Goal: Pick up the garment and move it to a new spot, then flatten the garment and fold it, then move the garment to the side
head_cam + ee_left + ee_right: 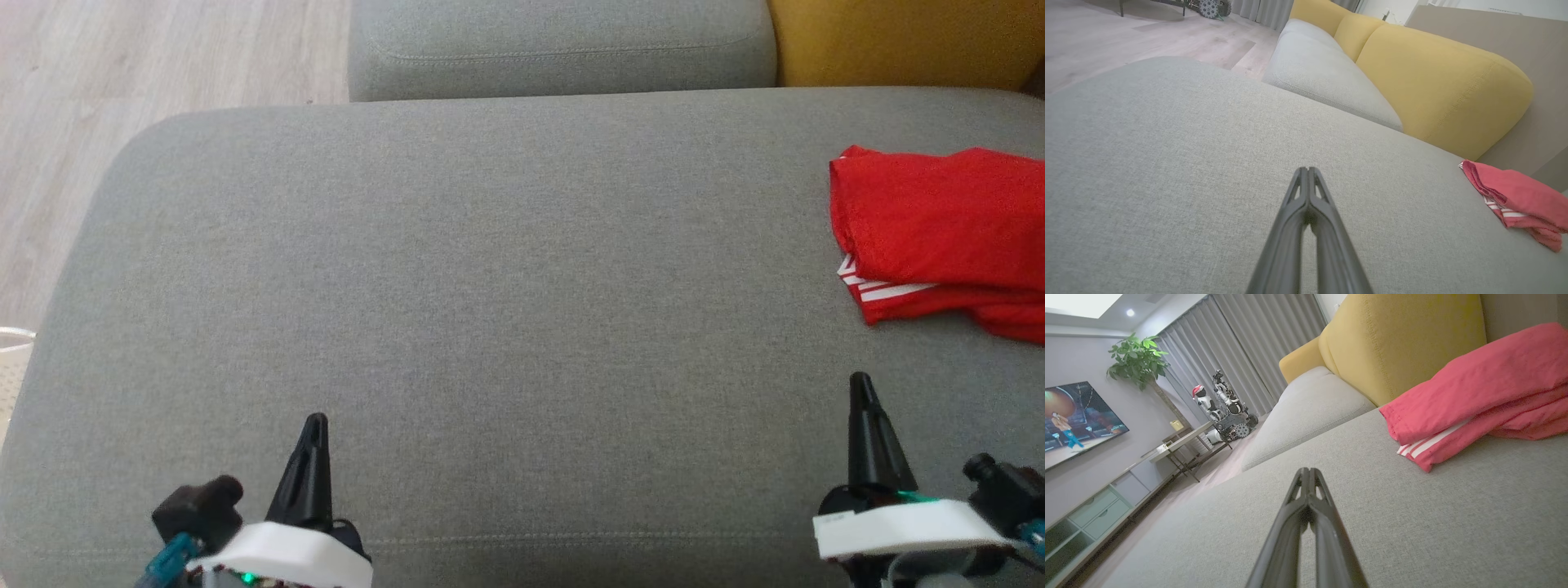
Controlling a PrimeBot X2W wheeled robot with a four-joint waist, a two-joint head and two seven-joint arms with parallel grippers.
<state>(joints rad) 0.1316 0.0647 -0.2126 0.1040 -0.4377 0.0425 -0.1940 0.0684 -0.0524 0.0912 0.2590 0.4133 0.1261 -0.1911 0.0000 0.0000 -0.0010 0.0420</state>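
Garment (pixel 939 233): red, folded, at my two o'clock on the grey cushion (pixel 490 269).
Left gripper (pixel 315 425): my jaws together, empty, above bare cushion.
Right gripper (pixel 860 384): my jaws together, empty; garment at its one o'clock, apart.

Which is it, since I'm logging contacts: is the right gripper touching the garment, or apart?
Apart. The head view shows bare cushion between the shut right gripper and the garment.

home living room: sofa (pixel 490 286), television (pixel 1077 416), potted plant (pixel 1137 359)
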